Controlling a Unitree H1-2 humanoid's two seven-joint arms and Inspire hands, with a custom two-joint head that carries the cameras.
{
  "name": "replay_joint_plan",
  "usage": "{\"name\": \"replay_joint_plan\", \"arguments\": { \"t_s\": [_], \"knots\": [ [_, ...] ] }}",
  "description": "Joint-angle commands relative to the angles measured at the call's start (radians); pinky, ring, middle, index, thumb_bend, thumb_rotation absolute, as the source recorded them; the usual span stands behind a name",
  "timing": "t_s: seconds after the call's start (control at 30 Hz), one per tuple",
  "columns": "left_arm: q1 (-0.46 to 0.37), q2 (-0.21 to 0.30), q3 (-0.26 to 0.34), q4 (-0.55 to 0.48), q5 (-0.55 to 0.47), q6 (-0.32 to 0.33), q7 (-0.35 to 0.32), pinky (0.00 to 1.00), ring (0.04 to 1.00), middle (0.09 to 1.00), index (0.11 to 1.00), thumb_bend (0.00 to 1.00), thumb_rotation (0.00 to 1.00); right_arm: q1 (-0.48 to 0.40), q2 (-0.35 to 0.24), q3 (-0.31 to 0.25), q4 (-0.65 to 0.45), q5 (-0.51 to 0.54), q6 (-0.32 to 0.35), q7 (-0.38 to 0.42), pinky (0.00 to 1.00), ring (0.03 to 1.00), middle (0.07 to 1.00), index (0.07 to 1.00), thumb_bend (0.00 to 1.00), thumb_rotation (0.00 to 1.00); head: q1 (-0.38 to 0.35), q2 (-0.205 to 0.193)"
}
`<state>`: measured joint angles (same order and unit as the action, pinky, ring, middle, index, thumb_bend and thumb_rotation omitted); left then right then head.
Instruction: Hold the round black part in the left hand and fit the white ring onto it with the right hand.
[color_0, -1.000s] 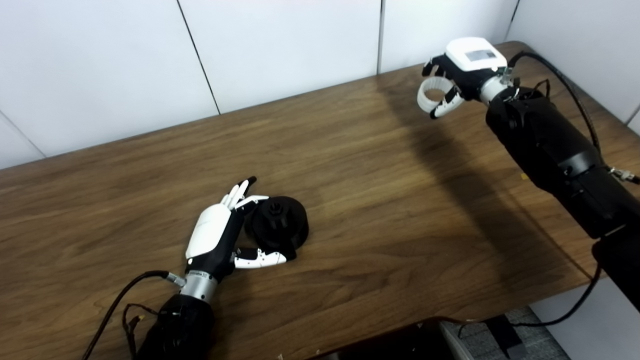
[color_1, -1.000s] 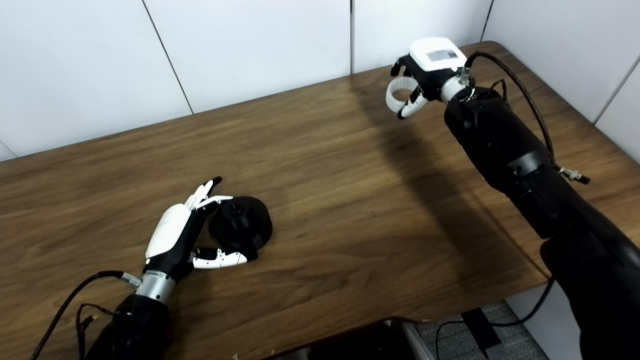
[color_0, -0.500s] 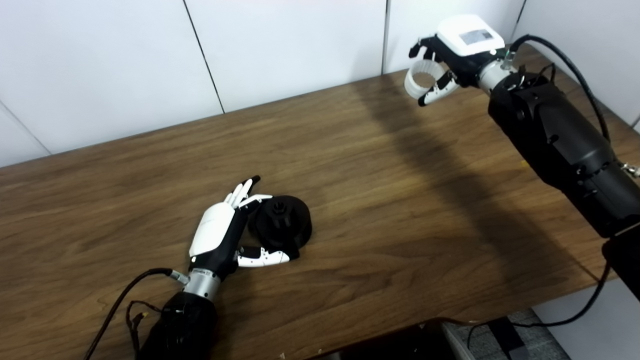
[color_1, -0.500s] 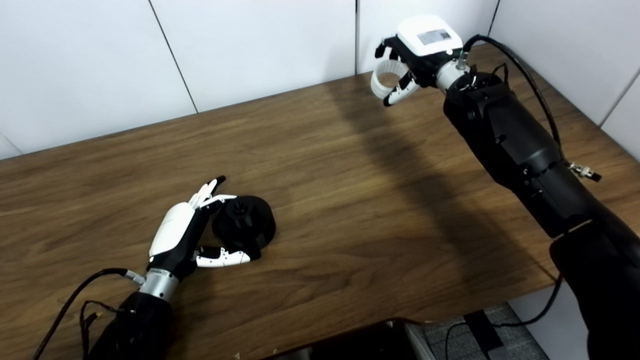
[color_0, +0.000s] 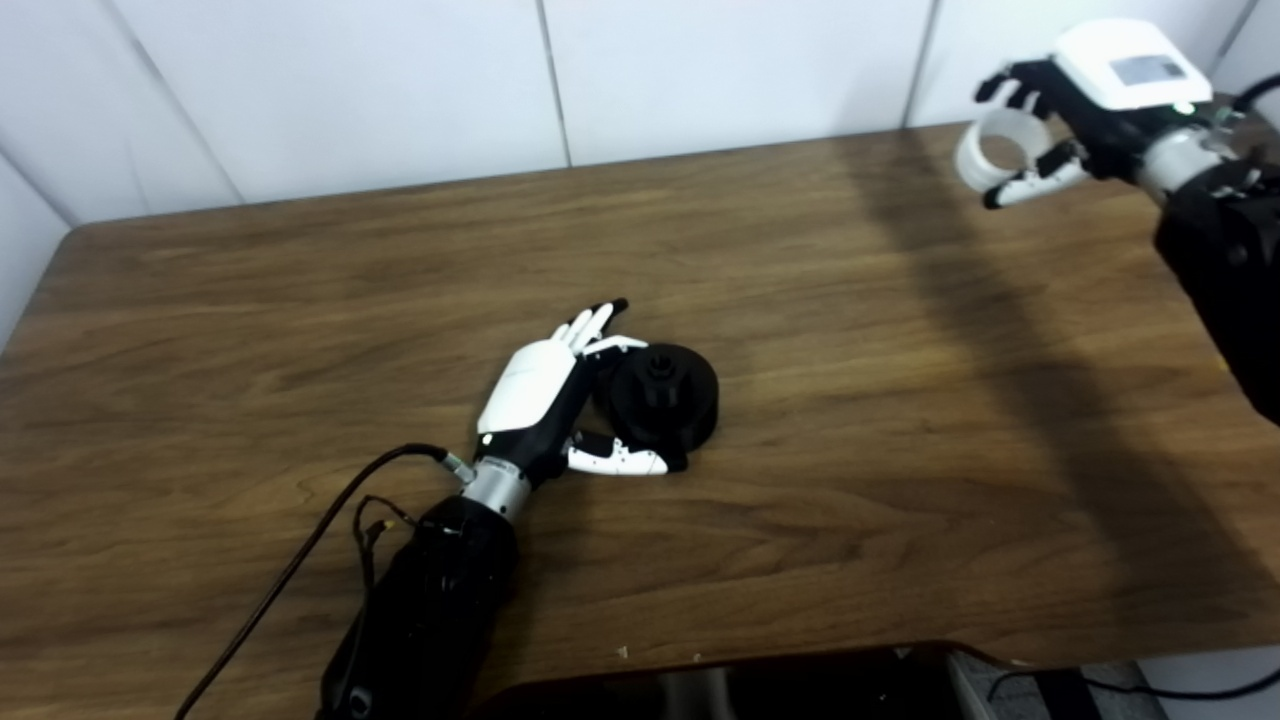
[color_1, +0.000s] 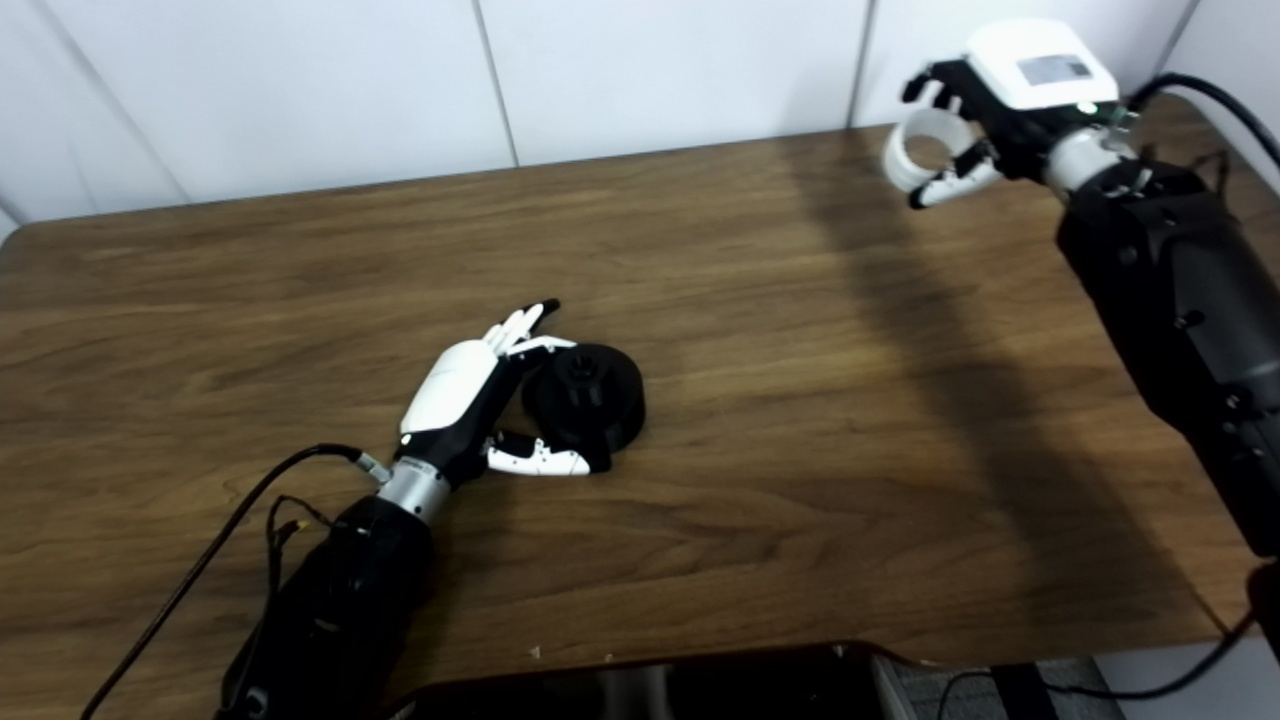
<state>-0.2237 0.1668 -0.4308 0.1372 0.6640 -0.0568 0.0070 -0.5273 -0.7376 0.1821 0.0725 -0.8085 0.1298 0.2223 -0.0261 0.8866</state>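
Note:
The round black part (color_0: 663, 400) rests on the wooden table (color_0: 850, 400) near its middle. My left hand (color_0: 545, 395) lies open against its left side, fingers stretched past it and thumb along its front edge, not closed around it. Far off at the back right, my right hand (color_0: 1080, 110) is raised above the table and shut on the white ring (color_0: 988, 150), whose opening faces the camera. In the right eye view the white ring (color_1: 922, 148) hangs in the same hand (color_1: 1005, 100).
A black cable (color_0: 300, 560) trails from my left wrist across the table's front left. White wall panels (color_0: 400, 90) close off the back. A dark object (color_0: 760, 685) sits below the table's front edge.
The camera has swung left, shifting the whole picture rightward. My right hand has lifted a little with the ring since a second ago. The left hand and black part have kept their pose.

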Motion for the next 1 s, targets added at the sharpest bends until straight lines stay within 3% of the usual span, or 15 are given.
{"name": "replay_joint_plan", "arguments": {
  "t_s": [0.0, 0.37, 0.67, 0.97],
  "knots": [
    [0.005, -0.028, -0.04, 0.047, 0.02, 0.006, -0.028, 0.96, 1.0, 1.0, 0.705, 1.0, 0.43, -0.042, -0.031, -0.025, -0.025, -0.001, -0.024, -0.017, 0.95, 0.613, 0.626, 0.72, 0.7, 0.22, -0.001, 0.002],
    [0.007, -0.032, -0.044, 0.045, 0.023, 0.012, -0.023, 0.97, 1.0, 1.0, 0.706, 1.0, 0.42, -0.029, -0.019, -0.039, -0.062, 0.028, -0.053, -0.013, 0.94, 0.61, 0.613, 0.715, 0.7, 0.23, 0.0, 0.007],
    [0.006, -0.032, -0.045, 0.042, 0.022, 0.019, -0.027, 0.98, 1.0, 1.0, 0.708, 1.0, 0.41, 0.012, 0.012, -0.048, -0.162, 0.051, -0.097, -0.026, 0.89, 0.58, 0.575, 0.693, 0.73, 0.21, 0.0, 0.007],
    [0.004, -0.032, -0.044, 0.046, 0.022, 0.016, -0.023, 0.98, 1.0, 1.0, 0.708, 1.0, 0.41, 0.057, 0.054, -0.05, -0.264, 0.062, -0.117, -0.006, 0.93, 0.594, 0.579, 0.692, 0.72, 0.21, -0.007, 0.008]
  ]
}}
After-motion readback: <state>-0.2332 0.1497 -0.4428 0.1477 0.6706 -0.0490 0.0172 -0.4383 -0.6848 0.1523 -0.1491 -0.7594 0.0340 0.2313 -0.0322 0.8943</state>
